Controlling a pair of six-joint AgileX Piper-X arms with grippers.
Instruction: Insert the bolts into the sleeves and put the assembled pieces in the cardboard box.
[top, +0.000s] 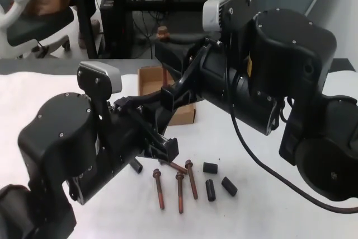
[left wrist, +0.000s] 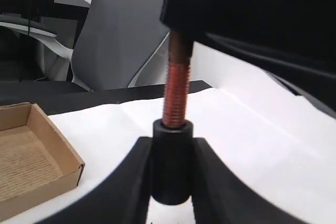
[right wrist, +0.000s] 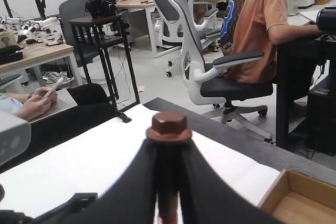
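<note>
one bolt stands with its threaded tip just inside the mouth of a sleeve, both held in the air over the middle of the bench. risk, as i judge it: most of the shank is outside, so any tilt between the arms could jam the thread on the rim or push the sleeve through its grip. bolt copper-coloured, hex-headed; sleeve black, plain, upright. left gripper fingers pinch the sleeve; right gripper fingers clamp the shank under the head. spare bolts and loose sleeves lie toward the near edge, cardboard box toward the far edge.
</note>
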